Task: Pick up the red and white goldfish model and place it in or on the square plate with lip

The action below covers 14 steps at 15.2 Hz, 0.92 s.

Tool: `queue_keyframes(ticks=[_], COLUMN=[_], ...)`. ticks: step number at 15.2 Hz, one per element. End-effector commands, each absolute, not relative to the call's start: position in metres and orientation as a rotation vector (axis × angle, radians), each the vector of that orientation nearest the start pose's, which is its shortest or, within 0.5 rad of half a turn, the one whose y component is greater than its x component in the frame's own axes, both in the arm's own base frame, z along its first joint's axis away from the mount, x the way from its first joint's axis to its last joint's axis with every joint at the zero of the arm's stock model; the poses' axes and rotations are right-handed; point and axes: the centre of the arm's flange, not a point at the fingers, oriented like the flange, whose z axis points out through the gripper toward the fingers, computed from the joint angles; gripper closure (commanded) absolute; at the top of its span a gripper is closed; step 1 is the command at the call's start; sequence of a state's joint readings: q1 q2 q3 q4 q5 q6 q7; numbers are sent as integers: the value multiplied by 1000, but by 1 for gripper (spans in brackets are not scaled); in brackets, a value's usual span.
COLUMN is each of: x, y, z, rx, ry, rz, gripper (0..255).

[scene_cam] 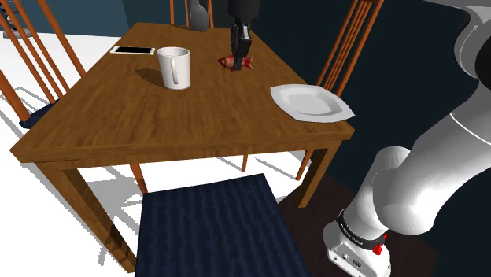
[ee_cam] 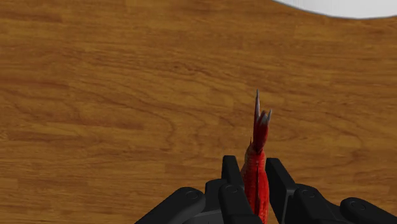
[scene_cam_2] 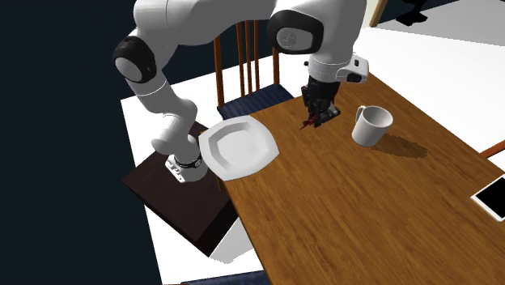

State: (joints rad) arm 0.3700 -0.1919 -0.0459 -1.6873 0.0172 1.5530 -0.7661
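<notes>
As the end effector (ee_cam: 254, 170) has its two black fingers closed against both flanks of the red and white goldfish model (ee_cam: 258, 137), the grasp looks to be the step in hand, with the carry not yet begun. The fish sits at the far side of the bench (scene_cam: 197, 118), just to the right of the white mug (scene_cam: 175, 68) in the shoulder view. It is low enough that I cannot tell whether it rests on the wood or has cleared it.

The next move, as I judge it, calls for a straight lift. After that comes a sweep back toward the stand, to the square plate with lip (scene_cam: 338, 111), which lies well apart from the fish at the bench's near right corner. The mug stands on the other side, so that path seems free.

The wrist view shows the clasp itself and the pale-tipped tail pointing away from the hand. The shoulder view gives the gap from fish to plate. The second exterior view shows the plate at the bench edge, nearest the arm's base.
</notes>
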Motion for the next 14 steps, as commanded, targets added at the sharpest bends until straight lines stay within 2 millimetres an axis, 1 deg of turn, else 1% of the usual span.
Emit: queue_keyframes(ticks=[1,14], x=[465,339], y=[156,40], z=[680,680], rx=[-2673,-2673], ry=[-1623,-1623], rz=[-96,-96], gripper=[255,255])
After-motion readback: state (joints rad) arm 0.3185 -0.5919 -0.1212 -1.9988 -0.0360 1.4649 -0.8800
